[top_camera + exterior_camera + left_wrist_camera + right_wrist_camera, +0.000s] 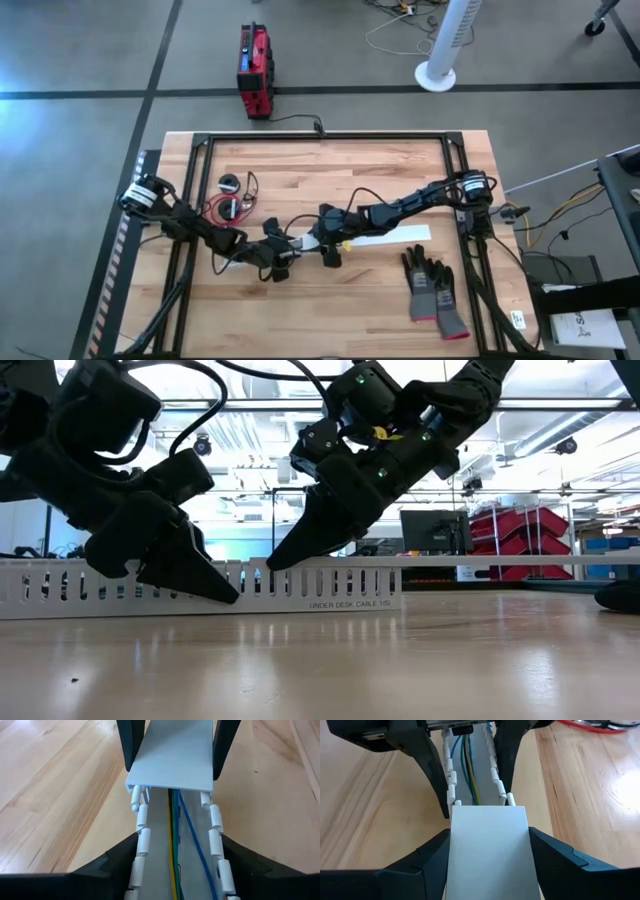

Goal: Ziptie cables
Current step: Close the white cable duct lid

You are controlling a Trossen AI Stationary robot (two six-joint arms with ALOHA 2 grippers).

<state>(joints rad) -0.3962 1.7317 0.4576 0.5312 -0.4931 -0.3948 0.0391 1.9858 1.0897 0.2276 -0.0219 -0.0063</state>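
Observation:
A long white slotted duct (385, 237) lies flat on the wooden table, with blue, yellow and green wires (176, 845) inside it and a white cover (489, 850) over part of it. My left gripper (288, 255) straddles the uncovered end. My right gripper (326, 247) faces it, straddling the cover's end. The cables (228, 205), thin black loops with a red and black coil, lie on the table beyond the left arm, untouched. My left gripper has the duct's slotted side walls (142, 840) between its two fingers, one finger (112, 867) outside each wall. The fingers slant down from the table's left and lie along the duct. The duct rests on the table. My right gripper has the cover's two long edges (451, 840) between its fingers (432, 855), near the cover's end. The fingers slant down from the table's right, along the duct, with their tips at its top edge (275, 565). The cover sits on the duct.
A pair of grey and black gloves (435, 292) lies near the front right. A black frame (330, 137) runs round the table's edges. A red box (254, 58) with a thick black cord stands on the floor beyond the far edge.

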